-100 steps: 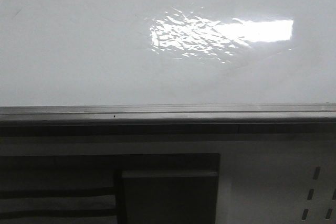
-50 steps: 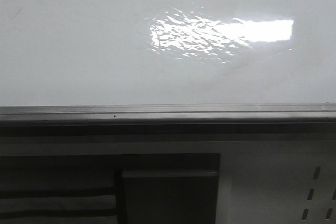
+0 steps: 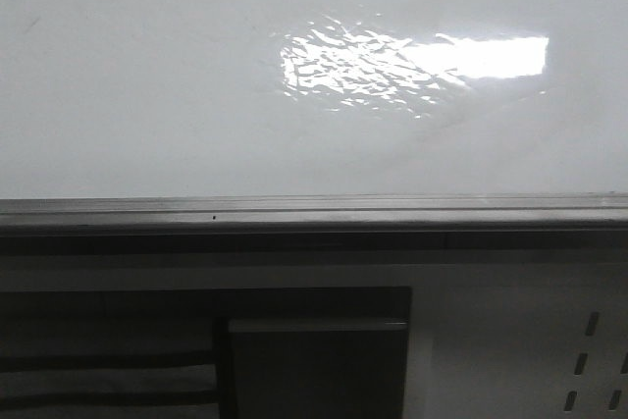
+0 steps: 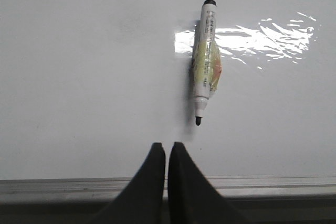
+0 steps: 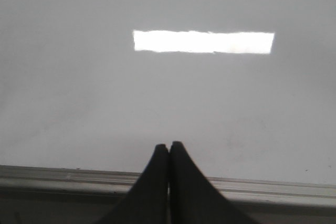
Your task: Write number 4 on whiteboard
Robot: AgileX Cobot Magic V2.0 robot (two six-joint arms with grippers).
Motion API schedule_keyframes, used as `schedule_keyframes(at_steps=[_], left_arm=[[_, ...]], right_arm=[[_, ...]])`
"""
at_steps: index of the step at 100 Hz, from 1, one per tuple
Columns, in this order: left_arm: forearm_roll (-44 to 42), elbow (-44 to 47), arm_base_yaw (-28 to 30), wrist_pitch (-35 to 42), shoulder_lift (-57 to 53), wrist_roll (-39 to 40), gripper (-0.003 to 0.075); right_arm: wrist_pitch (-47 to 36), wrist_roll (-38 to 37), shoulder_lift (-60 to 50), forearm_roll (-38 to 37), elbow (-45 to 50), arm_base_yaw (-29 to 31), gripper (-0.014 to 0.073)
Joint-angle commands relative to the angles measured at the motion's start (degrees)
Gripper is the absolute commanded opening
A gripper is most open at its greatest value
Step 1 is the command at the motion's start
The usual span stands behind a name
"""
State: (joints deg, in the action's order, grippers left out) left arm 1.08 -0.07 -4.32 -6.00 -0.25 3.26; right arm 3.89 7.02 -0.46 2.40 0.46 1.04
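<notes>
On whiteboard (image 4: 94, 66), near frame edge (image 4: 262, 184): uncapped marker (image 4: 205, 61) lying loose, tip toward left gripper (image 4: 166, 148), not touching it; no number 4 visible anywhere. Left gripper and right gripper (image 5: 168, 148) both pinched closed, holding nothing. Risk: closed fingers nudging round barrel away; tip smudging board when lifted.
</notes>
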Motion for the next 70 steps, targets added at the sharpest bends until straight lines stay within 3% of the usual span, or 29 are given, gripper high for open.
schedule_keyframes(at_steps=[1,19,32,51,70], left_arm=[[0.52,1.48,0.22,5.54,-1.55,0.18,-0.002],[1.6,0.88,0.22,11.06,-1.55,0.18,-0.002],[2.38,-3.15,0.22,11.89,-1.55,0.18,-0.002],[2.38,-13.87,0.22,8.37,0.54,0.18,-0.002],[2.38,-27.52,0.22,-3.46,8.86,0.18,-0.002]], right_arm=[[-4.7,0.01,-1.24,-0.12,1.15,0.35,-0.0072],[-5.86,0.01,-1.24,1.06,-0.41,0.35,-0.0072],[-1.58,0.01,-1.24,5.09,-5.1,0.35,-0.0072],[9.01,0.01,1.19,5.09,-15.61,0.35,-0.0072],[16.16,0.01,9.28,5.09,-26.43,0.35,-0.0072]])
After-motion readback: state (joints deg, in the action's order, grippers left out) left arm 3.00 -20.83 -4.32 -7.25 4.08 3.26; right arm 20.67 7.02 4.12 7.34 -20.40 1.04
